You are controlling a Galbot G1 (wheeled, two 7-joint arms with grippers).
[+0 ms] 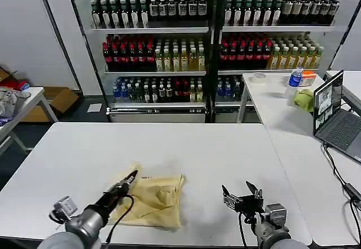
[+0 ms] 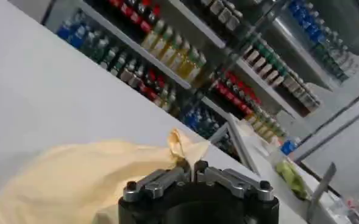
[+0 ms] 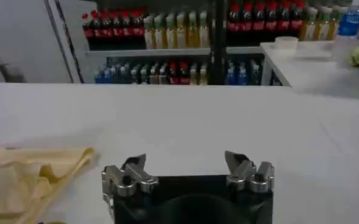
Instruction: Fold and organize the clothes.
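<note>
The clothes are one pale cream-yellow T-shirt (image 1: 155, 198), lying partly folded on the white table (image 1: 186, 147) near its front edge. My left gripper (image 1: 131, 177) is at the shirt's upper left corner, shut on a pinch of the fabric. In the left wrist view the shirt (image 2: 75, 176) spreads below the gripper (image 2: 190, 165), and a tuft of cloth stands up between the closed fingers. My right gripper (image 1: 241, 192) hovers open over bare table to the right of the shirt. The right wrist view has that gripper (image 3: 185, 161) wide open, with the shirt (image 3: 27, 182) off to one side.
Shelves of bottles (image 1: 208, 40) stand behind the table. A second table on the right carries a laptop (image 1: 335, 114), a blue bottle (image 1: 295, 79) and a green cloth (image 1: 304, 98). Another table edge (image 1: 17, 105) and boxes are at far left.
</note>
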